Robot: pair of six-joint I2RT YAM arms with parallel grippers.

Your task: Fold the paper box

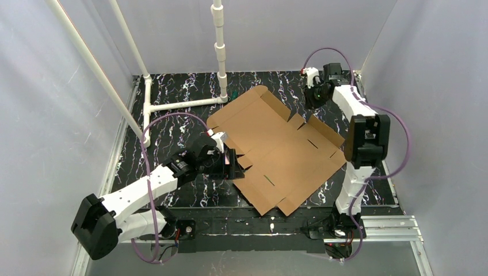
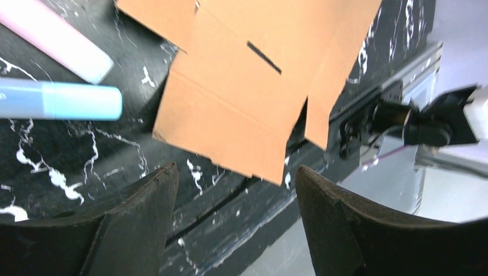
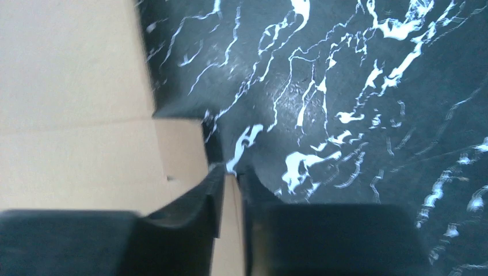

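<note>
Two grippers flank the flat brown corrugated cardboard paper box (image 1: 276,149) on the black marbled bench (image 1: 184,86).
Its long axis runs far-left to near-right. The left gripper (image 1: 230,163), spread wide and empty, faces its near-left edge. The right gripper (image 3: 231,172) is nearly closed and empty above and just beyond the far-right flaps. A pink marker (image 2: 57,43) and a blue marker (image 2: 57,99) lie beside the left edge.
</note>
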